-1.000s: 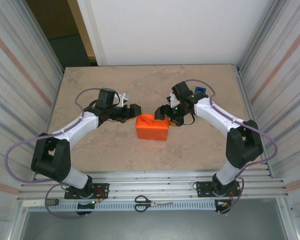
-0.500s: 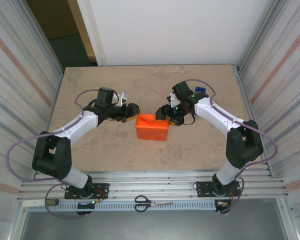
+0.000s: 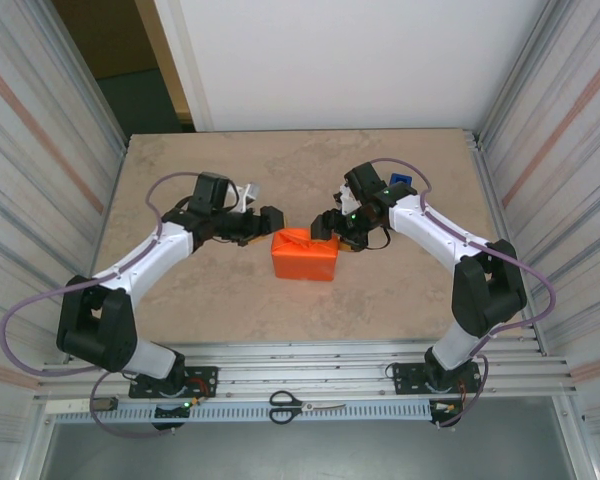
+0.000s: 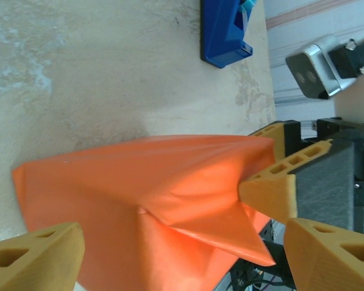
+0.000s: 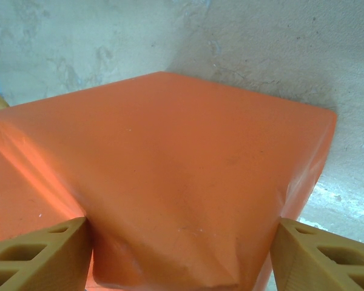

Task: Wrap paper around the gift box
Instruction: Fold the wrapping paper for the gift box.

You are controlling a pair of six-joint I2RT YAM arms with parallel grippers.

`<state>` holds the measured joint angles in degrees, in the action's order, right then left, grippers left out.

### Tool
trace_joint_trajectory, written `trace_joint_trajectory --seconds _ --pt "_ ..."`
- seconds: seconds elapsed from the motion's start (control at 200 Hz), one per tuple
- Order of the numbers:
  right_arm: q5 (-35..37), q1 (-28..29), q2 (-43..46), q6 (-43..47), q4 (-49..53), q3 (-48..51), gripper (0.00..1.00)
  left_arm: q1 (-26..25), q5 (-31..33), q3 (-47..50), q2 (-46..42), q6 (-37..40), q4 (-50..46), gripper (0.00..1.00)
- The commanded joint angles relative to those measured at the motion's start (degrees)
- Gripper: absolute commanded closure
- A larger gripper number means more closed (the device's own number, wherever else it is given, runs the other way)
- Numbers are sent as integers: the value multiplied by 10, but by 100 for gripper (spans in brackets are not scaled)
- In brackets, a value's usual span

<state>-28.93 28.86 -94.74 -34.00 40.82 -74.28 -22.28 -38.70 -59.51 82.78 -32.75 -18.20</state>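
Left jaws wider than before, empty beside the paper; right jaws wide apart astride its far corner.

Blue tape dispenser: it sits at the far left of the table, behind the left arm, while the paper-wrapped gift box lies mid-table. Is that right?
Not quite. The blue tape dispenser sits at the far right of the table, behind the right arm, as the top external view shows. The rest holds: the paper-wrapped gift box lies mid-table.
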Motion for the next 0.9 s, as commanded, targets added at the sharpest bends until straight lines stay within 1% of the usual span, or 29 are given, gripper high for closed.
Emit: trace_joint_trajectory --seconds 0.0,0.205,0.386,0.511,0.696,0.897 --pt "20 3 -4 15 40 -5 28 -13 20 -11 -1 15 -39 12" --pt "23 4 -3 16 42 -3 27 -28 10 -16 25 33 -54 13" --pt "22 4 -1 17 41 -12 25 -31 18 -2 29 50 -59 23" --pt "16 4 1 17 41 -26 23 -32 13 8 30 55 -56 25" --pt "-20 5 15 1 12 -41 13 -33 13 21 30 58 -52 29" --pt "0 16 25 -5 24 -35 3 -35 17 31 34 56 -46 30"
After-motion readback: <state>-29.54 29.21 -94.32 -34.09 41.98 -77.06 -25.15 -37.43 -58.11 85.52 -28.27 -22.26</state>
